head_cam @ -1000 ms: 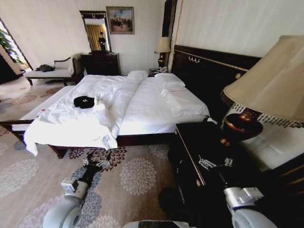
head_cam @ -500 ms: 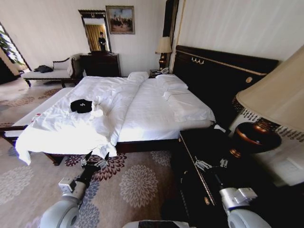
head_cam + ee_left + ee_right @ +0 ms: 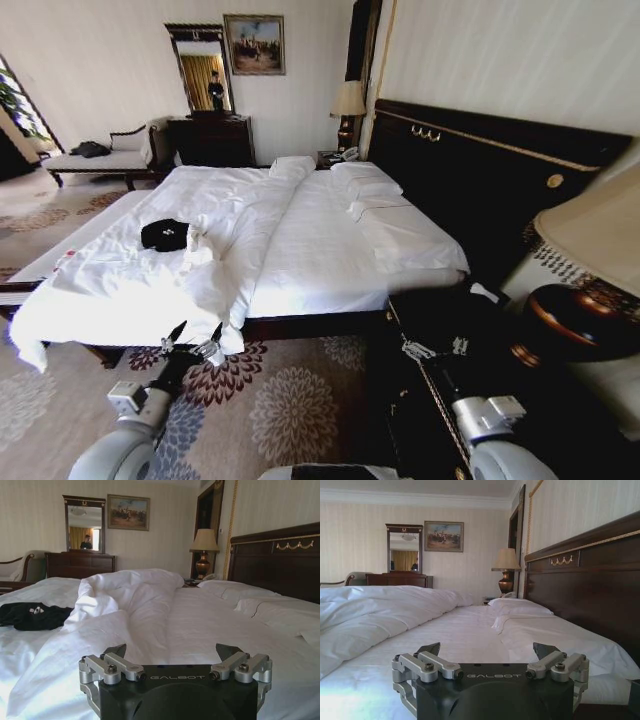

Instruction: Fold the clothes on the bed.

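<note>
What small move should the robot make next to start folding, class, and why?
Probably drive closer, toward the bed's left part. The T-shirt lies bunched on the duvet well beyond both open grippers; the left gripper hangs at the bed's near edge, the right gripper over the dark nightstand.

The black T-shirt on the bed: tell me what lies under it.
The black T-shirt lies bunched on the bed's rumpled white duvet, beside a raised fold. The shirt itself hides whatever is directly beneath it.

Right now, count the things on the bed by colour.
Black: 1, the T-shirt
White: 3, the duvet and 2 pillows
Total: 4
</note>
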Controlling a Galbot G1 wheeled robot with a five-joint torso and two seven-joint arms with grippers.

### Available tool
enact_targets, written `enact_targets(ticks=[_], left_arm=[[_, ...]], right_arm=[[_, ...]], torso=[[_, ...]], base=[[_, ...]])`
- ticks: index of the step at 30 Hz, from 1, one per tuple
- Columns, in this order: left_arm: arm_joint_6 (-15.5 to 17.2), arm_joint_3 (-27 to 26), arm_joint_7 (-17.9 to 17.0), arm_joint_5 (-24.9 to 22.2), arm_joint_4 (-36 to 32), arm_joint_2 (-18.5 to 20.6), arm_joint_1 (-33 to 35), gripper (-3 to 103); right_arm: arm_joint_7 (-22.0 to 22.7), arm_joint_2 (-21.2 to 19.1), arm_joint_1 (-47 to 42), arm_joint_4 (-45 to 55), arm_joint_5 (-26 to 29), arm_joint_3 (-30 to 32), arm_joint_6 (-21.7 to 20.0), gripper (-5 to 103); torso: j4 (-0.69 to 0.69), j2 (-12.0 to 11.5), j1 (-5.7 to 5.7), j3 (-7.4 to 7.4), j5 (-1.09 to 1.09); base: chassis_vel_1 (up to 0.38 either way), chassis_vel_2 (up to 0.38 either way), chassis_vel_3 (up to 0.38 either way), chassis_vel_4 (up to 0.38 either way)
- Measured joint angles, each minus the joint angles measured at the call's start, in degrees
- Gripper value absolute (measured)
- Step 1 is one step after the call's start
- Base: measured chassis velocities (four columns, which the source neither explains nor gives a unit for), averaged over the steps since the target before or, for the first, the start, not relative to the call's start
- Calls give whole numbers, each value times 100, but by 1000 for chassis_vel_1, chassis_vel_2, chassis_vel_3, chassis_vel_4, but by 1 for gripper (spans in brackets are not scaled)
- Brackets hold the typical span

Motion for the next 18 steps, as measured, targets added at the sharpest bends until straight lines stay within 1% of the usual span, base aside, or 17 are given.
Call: enact_targets(ticks=[7,11,12,13,18], left_arm=[[-22,3,41,-7,-11,15,-98,100],[-131,-2,74,-12,-67,31,-108,100],[-275,-2,112,-12,-113,25,-108,100],[-330,-2,127,-19,-134,19,-108,100],[-391,-19,148,-26,-121,1,-117,100]], right_arm=[[0,-26,-43,6,-30,16,-1,100],[0,-25,-36,2,-62,8,-6,100],[1,-15,-27,-11,-115,-7,-20,100],[1,-10,-20,-23,-148,-17,-21,100],[79,-5,-3,-57,-187,-39,-40,100]], torso=[[0,0,0,0,0],[0,1,-1,-1,0],[0,1,0,0,0],[1,0,0,0,1],[0,0,1,0,1]], base=[[-153,156,144,-150],[-185,187,183,-189],[-197,190,196,-177],[-202,190,189,-206],[-192,203,196,-213]])
